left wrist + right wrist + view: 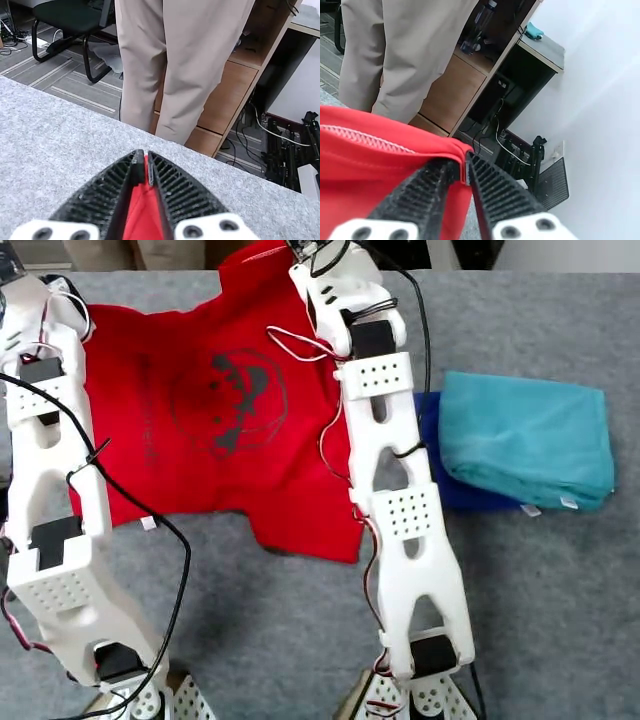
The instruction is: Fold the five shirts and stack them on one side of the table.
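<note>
A red shirt (220, 430) with a dark print is held up over the grey table (520, 590) between my two arms. At the table's far left, my left gripper (142, 162) is shut on a fold of the red shirt (141, 212), whose cloth shows between the black fingers. My right gripper (465, 170) is shut on the hemmed edge of the red shirt (370, 165) at the far edge of the table, near the top middle of the high view. A folded teal shirt (528, 438) rests on a folded blue shirt (455, 480) at the right side.
Beyond the table's far edge stands a person in beige trousers (185, 65), with a wooden cabinet (225, 105), an office chair (75, 20) and cables on the floor behind. Bare grey table surface lies in front of the shirt and at the right front.
</note>
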`<state>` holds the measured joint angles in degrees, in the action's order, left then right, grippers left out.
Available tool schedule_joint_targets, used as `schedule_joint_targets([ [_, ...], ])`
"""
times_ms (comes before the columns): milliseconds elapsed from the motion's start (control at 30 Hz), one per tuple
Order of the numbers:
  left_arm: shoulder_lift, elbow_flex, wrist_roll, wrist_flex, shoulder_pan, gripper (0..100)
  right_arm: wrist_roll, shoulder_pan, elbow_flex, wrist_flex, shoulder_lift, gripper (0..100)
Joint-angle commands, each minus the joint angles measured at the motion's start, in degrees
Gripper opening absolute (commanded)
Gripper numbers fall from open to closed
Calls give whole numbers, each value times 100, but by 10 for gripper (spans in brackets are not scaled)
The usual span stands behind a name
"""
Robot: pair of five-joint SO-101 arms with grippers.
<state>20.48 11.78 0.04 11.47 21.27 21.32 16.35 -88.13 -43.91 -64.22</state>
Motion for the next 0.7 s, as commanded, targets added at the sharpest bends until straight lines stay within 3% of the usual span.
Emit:
schedule_joint_targets([
  [0, -92, 70, 0, 0, 53, 19, -53, -136, -356, 0, 57, 5],
  [667, -136, 114, -35, -18, 62, 19, -18, 57, -532, -9, 4, 5],
])
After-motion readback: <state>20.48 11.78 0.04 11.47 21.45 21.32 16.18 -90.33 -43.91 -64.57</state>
